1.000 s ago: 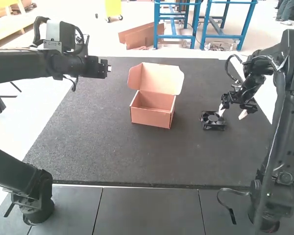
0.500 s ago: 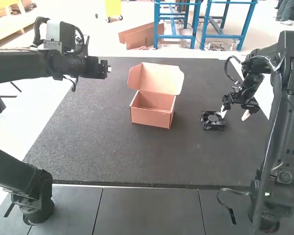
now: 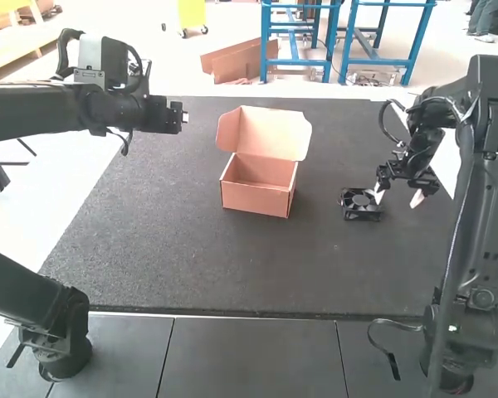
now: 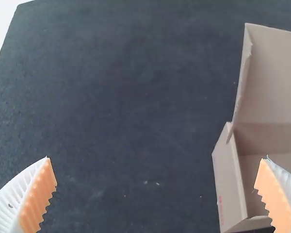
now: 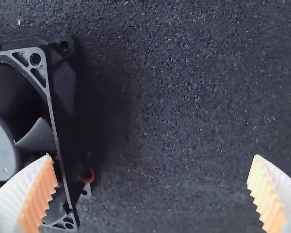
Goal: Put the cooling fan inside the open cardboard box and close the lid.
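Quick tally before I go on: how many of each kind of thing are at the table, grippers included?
Cardboard box: 1
Cooling fan: 1
Grippers: 2 (left gripper, right gripper)
Total: 4

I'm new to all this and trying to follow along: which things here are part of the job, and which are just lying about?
Part of the job:
- cooling fan, on the mat right of the box
- open cardboard box
- right arm, jaws open at the fan
- left arm, jaws open, off to the box's left

Just there:
- black mat
- grey tabletop
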Controlling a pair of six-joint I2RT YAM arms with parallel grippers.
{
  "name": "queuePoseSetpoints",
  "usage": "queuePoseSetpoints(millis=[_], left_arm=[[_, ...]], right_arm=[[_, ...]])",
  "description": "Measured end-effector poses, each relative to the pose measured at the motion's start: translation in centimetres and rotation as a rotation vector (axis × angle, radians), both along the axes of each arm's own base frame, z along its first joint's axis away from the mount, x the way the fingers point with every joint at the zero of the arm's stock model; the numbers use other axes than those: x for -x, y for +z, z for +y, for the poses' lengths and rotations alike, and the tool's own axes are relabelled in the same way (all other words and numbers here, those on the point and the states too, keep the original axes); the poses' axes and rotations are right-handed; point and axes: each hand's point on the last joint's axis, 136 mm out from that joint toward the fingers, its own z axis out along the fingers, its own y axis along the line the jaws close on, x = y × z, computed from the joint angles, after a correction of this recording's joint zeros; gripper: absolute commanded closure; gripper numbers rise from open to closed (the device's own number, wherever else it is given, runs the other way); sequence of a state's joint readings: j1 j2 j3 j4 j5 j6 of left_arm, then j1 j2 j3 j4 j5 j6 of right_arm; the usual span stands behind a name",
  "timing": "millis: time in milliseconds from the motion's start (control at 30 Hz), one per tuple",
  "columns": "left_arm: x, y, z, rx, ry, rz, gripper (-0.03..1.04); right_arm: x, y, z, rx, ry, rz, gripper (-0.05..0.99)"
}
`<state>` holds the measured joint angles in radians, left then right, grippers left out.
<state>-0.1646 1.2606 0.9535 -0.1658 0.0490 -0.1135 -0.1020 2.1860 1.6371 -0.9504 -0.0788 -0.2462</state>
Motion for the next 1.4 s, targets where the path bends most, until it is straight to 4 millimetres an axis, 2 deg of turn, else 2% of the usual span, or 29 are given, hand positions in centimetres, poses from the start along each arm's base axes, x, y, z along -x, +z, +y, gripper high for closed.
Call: queuePoseSetpoints(millis=[267, 367, 533, 700, 767, 833, 900, 1000, 1233, 1400], left_arm=[[0.0, -0.1, 0.1, 0.0, 0.001, 0.003, 0.04], [0.0, -0.1, 0.2, -0.001, 0.004, 0.005, 0.04], [0.1, -0.3, 0.2, -0.002, 0.004, 0.015, 0.04], [0.4, -0.4, 0.2, -0.004, 0.004, 0.023, 0.04], [0.5, -0.2, 0.2, -0.003, 0.004, 0.018, 0.04], [0.7, 0.2, 0.3, -0.002, 0.006, 0.012, 0.04], [0.8, 0.5, 0.4, -0.001, 0.008, 0.004, 0.04], [0.9, 0.8, 0.5, 0.001, 0.008, -0.005, 0.04], [1.0, 1.1, 0.5, 0.002, 0.008, -0.009, 0.04], [1.0, 1.1, 0.5, 0.001, 0.007, -0.011, 0.04]], right_arm=[[0.2, -0.9, 0.4, -0.005, -0.005, 0.022, 0.04], [0.2, -1.1, 0.5, -0.009, -0.01, 0.026, 0.16], [-0.8, -1.5, 0.9, -0.012, -0.014, -0.006, 0.43], [-1.2, -1.5, 1.8, -0.026, -0.01, -0.02, 0.6], [-1.2, -1.4, 2.1, -0.035, -0.007, -0.021, 0.71], [-1.4, -1.4, 2.5, -0.046, -0.007, -0.026, 0.74], [-1.6, -1.4, 2.7, -0.052, -0.006, -0.036, 0.89], [-1.7, -1.4, 3.0, -0.061, -0.019, -0.039, 0.95], [-1.7, -1.3, 3.1, -0.066, -0.09, -0.028, 0.95], [-1.1, -0.6, 3.1, -0.066, -0.177, -0.003, 0.95]])
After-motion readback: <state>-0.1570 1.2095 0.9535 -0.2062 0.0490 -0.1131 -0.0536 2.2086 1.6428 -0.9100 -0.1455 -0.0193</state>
